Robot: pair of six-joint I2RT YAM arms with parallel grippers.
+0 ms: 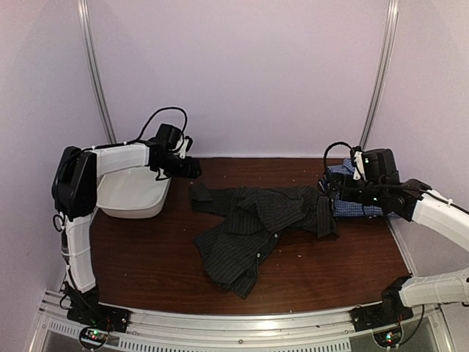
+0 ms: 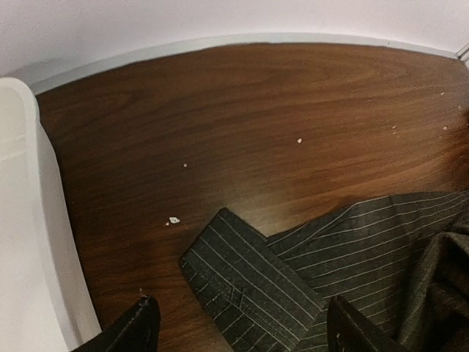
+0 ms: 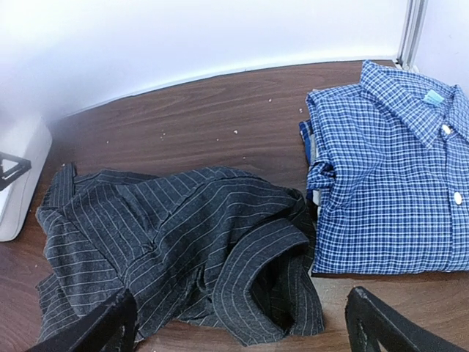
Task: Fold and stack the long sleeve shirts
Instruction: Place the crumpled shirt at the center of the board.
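Note:
The black pinstriped long sleeve shirt [image 1: 256, 220] lies crumpled and spread across the middle of the table. One sleeve reaches left, and its cuff [image 2: 249, 282] lies flat on the wood. My left gripper [image 1: 192, 169] hovers over that cuff, open, its fingers [image 2: 139, 326] wide apart and holding nothing. The blue-and-white checked shirt [image 3: 396, 183] lies folded at the far right, collar up, partly hidden under my right arm in the top view [image 1: 348, 207]. My right gripper [image 3: 242, 326] stands open above the black shirt's right end [image 3: 183, 242], beside the checked shirt.
A white oval tub [image 1: 135, 192] sits at the back left, close to my left gripper, and its rim [image 2: 29, 242] fills the left edge of the left wrist view. Small pale crumbs dot the brown table [image 2: 293, 139]. Pale walls close in the back and sides.

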